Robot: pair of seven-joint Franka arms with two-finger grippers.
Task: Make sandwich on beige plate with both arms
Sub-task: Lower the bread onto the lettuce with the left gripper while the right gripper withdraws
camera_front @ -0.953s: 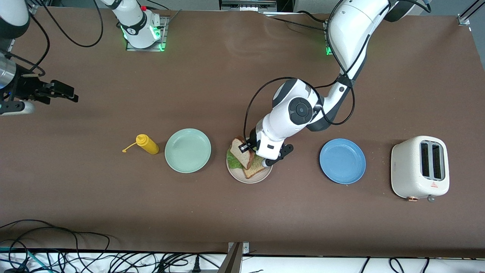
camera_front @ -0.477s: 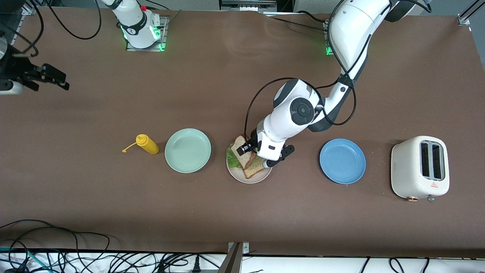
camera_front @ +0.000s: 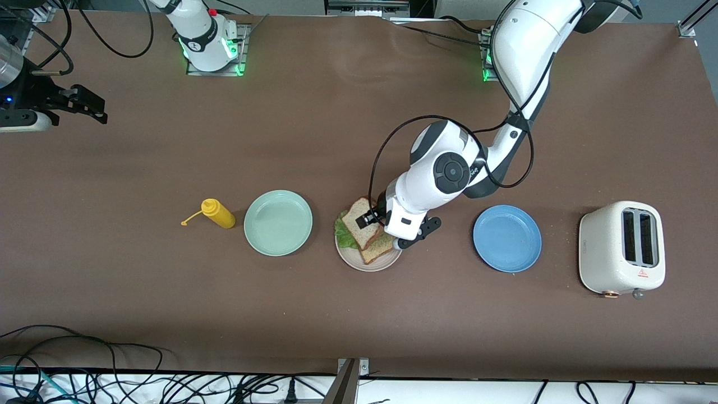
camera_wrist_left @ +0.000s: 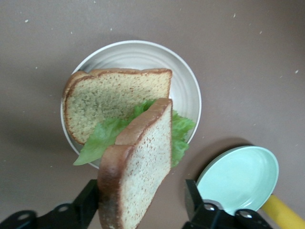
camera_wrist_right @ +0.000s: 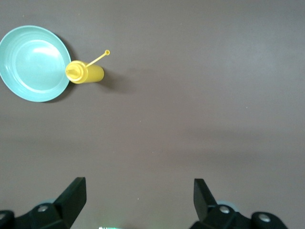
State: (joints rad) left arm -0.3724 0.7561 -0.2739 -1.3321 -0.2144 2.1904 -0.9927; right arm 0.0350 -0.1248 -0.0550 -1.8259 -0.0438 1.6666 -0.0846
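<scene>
On the beige plate (camera_front: 371,263) (camera_wrist_left: 184,80) one bread slice (camera_front: 382,247) (camera_wrist_left: 107,102) lies flat with a green lettuce leaf (camera_front: 343,236) (camera_wrist_left: 101,138) on it. A second bread slice (camera_front: 355,221) (camera_wrist_left: 143,160) stands tilted, one edge on the lettuce, the other up between the jaws. My left gripper (camera_front: 374,219) (camera_wrist_left: 142,195) is open over the plate; the slice's crust leans on one finger and a gap shows at the other. My right gripper (camera_front: 92,106) (camera_wrist_right: 138,191) hangs open and empty over bare table at the right arm's end.
A mint green plate (camera_front: 278,223) (camera_wrist_right: 33,62) (camera_wrist_left: 238,179) and a lying yellow squeeze bottle (camera_front: 219,214) (camera_wrist_right: 85,74) sit beside the beige plate toward the right arm's end. A blue plate (camera_front: 507,238) and a white toaster (camera_front: 621,248) sit toward the left arm's end.
The left gripper's jaws have spread and let go of the upper slice, which now leans on the lettuce. The right arm has drawn back toward the robots' edge of the table.
</scene>
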